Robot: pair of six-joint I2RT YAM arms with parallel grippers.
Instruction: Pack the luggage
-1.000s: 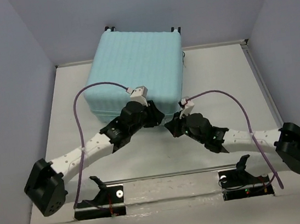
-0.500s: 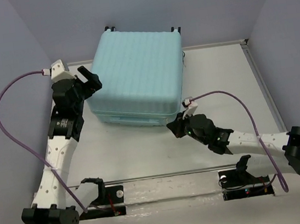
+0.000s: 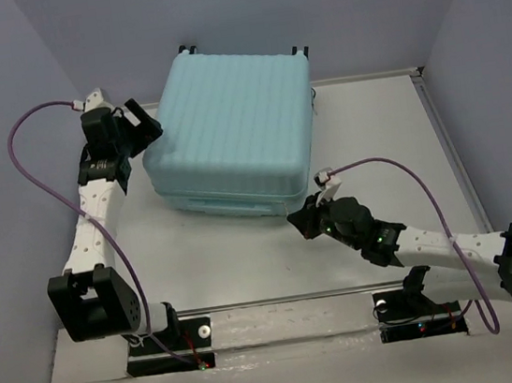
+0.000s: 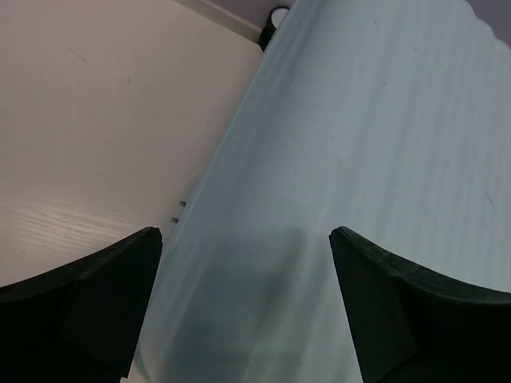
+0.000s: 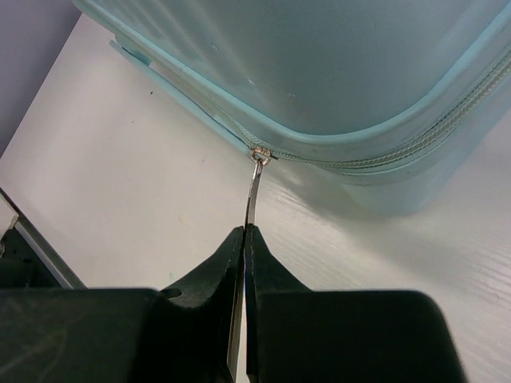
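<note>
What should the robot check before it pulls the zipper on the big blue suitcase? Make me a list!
1. The right gripper is shut on the thin silver zipper pull: ok.
2. The lid of the pale mint-blue ribbed hard-shell suitcase lies flat on its bottom half: ok.
3. The left gripper is open at the suitcase's left edge, ready to steady it: ok.
4. The left gripper touches the shell: cannot tell.
5. Nothing is caught in the zipper track ahead: cannot tell.
6. The right arm's purple cable stays apart from the suitcase: ok.
</note>
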